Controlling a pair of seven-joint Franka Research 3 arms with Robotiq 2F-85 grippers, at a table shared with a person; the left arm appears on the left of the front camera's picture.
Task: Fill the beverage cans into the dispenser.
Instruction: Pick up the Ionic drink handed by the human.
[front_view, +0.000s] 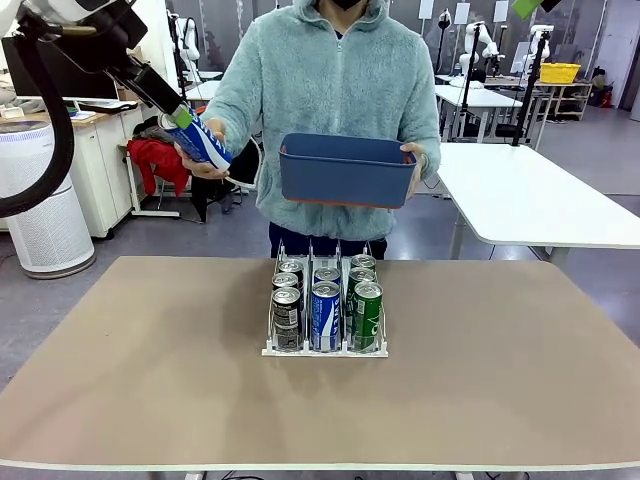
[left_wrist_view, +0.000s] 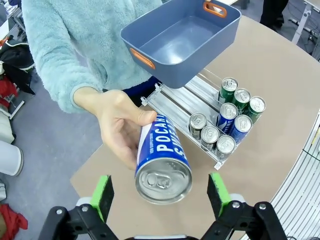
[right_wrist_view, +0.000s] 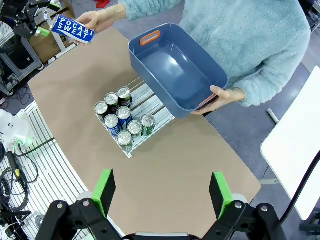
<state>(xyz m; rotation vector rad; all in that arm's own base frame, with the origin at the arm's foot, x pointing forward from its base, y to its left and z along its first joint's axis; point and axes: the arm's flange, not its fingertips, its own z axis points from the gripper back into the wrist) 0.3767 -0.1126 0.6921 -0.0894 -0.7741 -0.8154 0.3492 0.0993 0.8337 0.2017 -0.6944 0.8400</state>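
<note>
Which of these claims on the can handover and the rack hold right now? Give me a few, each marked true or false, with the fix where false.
1. The bin that the person holds is empty. True.
2. The dispenser holds nine. False: eight; the middle lane has only two blue cans.
3. The left gripper is shut on the blue-and-white can. False: its jaws stand open on either side of the can, which the person's hand holds.
4. The right gripper is open and holds nothing, above the table. True.
</note>
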